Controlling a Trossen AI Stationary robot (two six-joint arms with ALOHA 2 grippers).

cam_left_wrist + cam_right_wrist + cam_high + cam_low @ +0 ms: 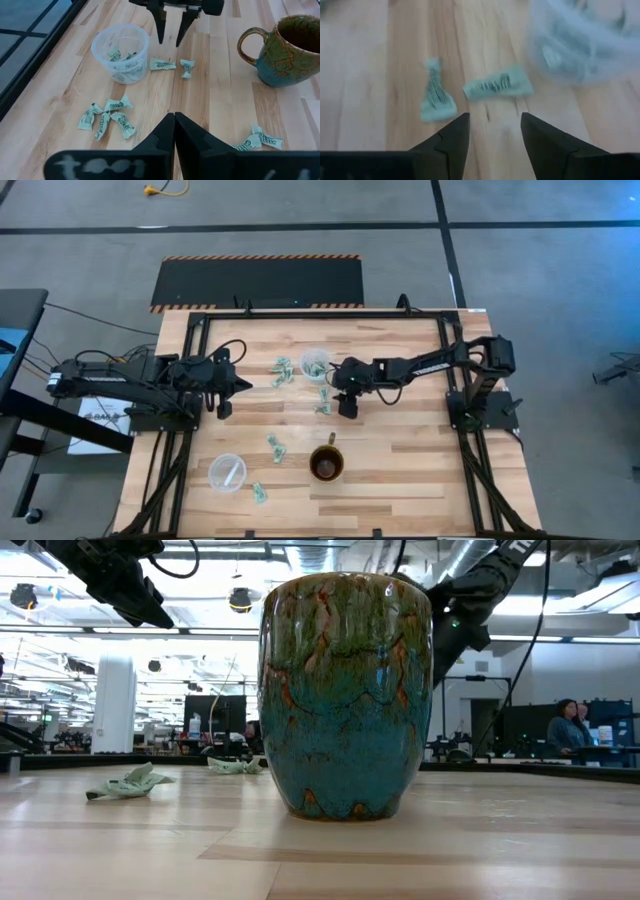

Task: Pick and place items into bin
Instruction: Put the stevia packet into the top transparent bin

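Wooden table [420, 470] and what it carries
Green-and-white wrappers [107, 117] lie scattered on the planks, along with two clear plastic cups [314, 364] and a mug [327, 464].

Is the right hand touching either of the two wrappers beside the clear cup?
Apart. The right wrist view shows the open right hand with bare wood between its fingertips and both wrappers.

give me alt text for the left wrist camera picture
The right gripper, fingers open and pointing down, hangs above two green-and-white wrappers beside a clear plastic cup holding more. The shut left gripper fills the foreground; a glazed mug stands aside.
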